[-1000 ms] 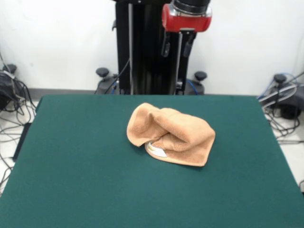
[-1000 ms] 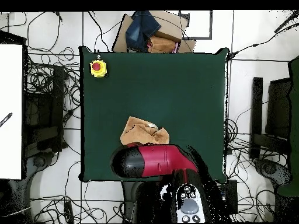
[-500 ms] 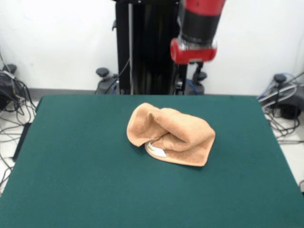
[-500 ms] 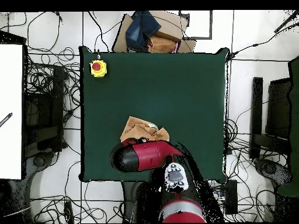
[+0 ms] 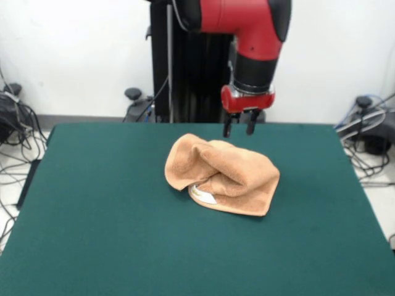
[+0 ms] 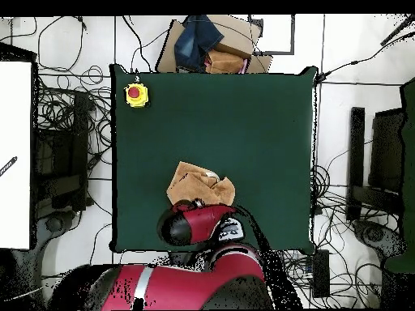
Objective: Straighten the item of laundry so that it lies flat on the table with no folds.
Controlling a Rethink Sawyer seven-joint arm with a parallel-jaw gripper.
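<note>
Front view: I am bringing the gripper [image 5: 238,130] down behind the towel [image 5: 221,173]. A second ago its red wrist and fingers were showing near the top edge; now the two dark fingers are hanging just above the towel's far rim, parted with a clear gap between them and holding nothing. The towel is sitting unchanged, bunched near the middle of the table [image 5: 92,216], with one thick fold rolled over the top and the white label [image 5: 204,196] peeking out from under its near edge. No contact is showing yet.

Overhead view: the arm [image 6: 194,225] is now covering the table's near edge and the strip just beside the towel [image 6: 198,185], so the fingertips are hidden here. The towel is lying in the half of the table [image 6: 267,129] nearer the base, well apart from the yellow box with the red button [image 6: 136,95] in the far corner. Its outline is matching the earlier frames.

My judgement: the approach is finishing and the flattening itself is not started. The next move calls for a pinch on the uppermost folded layer, not the whole bundle.
</note>
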